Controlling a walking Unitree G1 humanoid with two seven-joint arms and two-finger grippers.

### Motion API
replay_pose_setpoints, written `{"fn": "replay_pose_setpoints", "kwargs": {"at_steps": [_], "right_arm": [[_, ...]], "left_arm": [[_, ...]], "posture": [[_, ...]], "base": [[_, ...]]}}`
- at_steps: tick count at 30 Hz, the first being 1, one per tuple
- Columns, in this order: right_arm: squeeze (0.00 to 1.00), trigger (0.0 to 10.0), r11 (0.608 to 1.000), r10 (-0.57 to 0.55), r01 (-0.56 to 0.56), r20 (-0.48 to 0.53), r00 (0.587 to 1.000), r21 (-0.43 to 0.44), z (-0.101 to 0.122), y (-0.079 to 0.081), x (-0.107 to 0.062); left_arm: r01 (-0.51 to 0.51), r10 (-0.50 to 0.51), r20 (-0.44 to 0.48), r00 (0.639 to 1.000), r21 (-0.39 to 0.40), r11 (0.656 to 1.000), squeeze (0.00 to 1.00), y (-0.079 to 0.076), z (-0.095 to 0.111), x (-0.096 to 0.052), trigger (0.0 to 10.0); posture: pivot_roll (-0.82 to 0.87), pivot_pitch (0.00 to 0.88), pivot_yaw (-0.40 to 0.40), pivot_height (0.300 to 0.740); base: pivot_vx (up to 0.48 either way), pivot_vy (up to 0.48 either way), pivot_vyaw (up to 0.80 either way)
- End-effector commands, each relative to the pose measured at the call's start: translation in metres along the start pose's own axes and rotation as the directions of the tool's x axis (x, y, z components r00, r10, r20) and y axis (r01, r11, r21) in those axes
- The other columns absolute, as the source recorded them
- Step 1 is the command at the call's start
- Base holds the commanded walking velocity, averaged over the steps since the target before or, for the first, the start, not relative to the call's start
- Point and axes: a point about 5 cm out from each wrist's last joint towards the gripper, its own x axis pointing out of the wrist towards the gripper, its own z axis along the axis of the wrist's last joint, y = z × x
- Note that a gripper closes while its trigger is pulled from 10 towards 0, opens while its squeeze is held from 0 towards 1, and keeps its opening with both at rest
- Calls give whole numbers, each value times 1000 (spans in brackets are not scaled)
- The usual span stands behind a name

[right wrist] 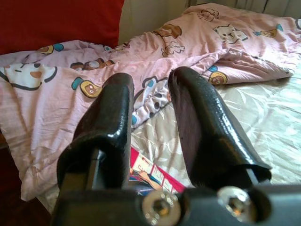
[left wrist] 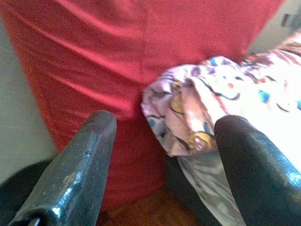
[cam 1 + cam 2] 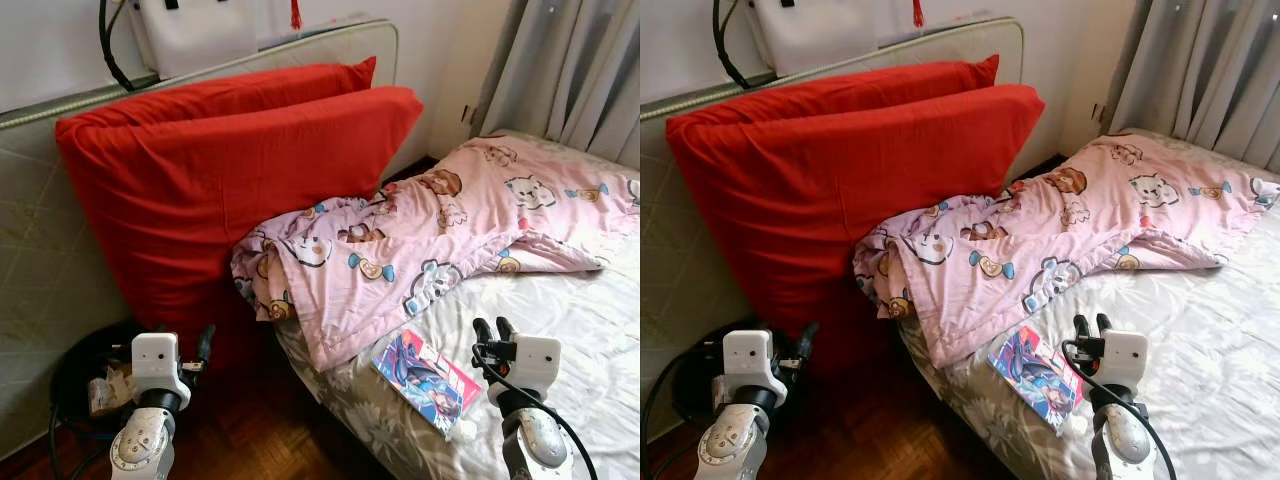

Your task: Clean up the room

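On the bed [image 3: 590, 330] near its edge, I log: one comic book [image 3: 427, 379], just below a crumpled pink blanket [image 3: 420, 240]. My right gripper [image 3: 493, 329] hovers beside the book, fingers parted, empty. My left gripper [image 2: 160, 155], spread wide, faces a red cushion [image 3: 220, 180].

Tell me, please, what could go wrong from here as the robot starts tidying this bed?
The comic book lies near the mattress edge, beside the right claw; a nudge could tip it to the floor. The pink blanket lies close to the book; dragging it might sweep the book along. The left claw, fingers apart, hovers by the big red cushion propped on its edge; bumping that could topple it onto the bed.
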Motion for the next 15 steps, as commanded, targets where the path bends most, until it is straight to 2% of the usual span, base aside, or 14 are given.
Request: {"fn": "replay_pose_setpoints", "kwargs": {"at_steps": [1,11,15], "right_arm": [[0,10000,1000,12,-12,6,1000,-2,2,3,1],[0,10000,999,34,-34,-55,998,3,-4,7,5],[0,10000,999,51,-50,-22,998,11,0,10,7]], "left_arm": [[13,-13,-8,1000,-8,1000,0,-2,0,-1,10000],[15,-15,1,1000,-22,1000,0,-2,6,1,10000],[13,-13,-3,1000,-29,1000,0,-2,5,3,10000]], "posture": [[-77,0,13,675],[-70,0,14,665],[-73,0,13,647]], "base": [[0,0,0],[0,0,0],[0,0,0]]}}
